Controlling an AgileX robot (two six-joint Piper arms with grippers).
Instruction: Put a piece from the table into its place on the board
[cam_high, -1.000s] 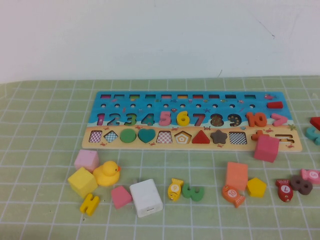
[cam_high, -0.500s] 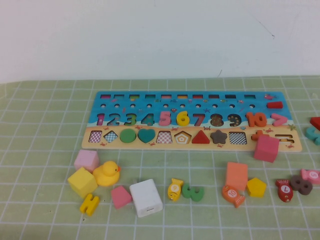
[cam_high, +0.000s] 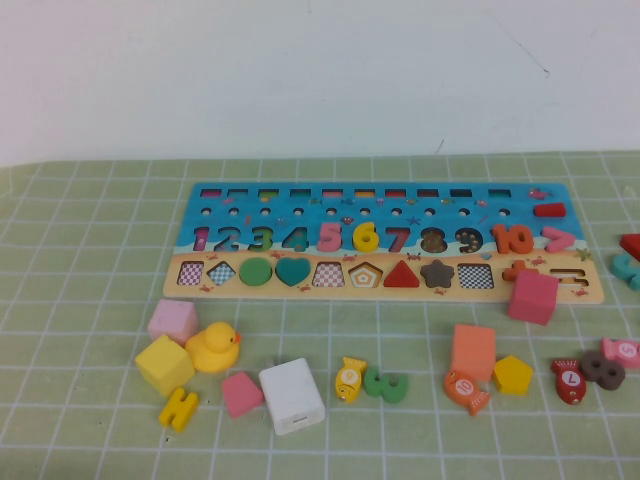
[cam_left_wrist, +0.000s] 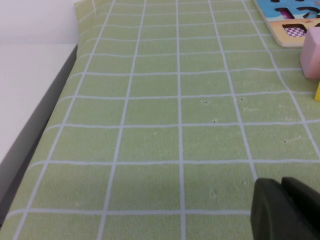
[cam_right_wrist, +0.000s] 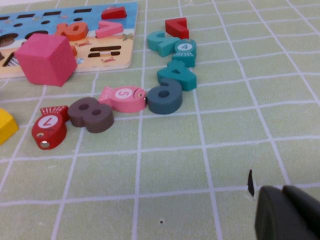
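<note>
While the high view shows no arms, the piece sits in its slot on the board. Only the left wrist view shows the left gripper, closed over bare table; the right gripper is also closed over bare table, well away from the dark-teal numeral.

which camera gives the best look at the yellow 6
The high view: the yellow 6 sits in its slot on the board, between the pink 5 and the 7. Neither wrist view shows it. The left gripper and right gripper hang low over bare mat.
</note>
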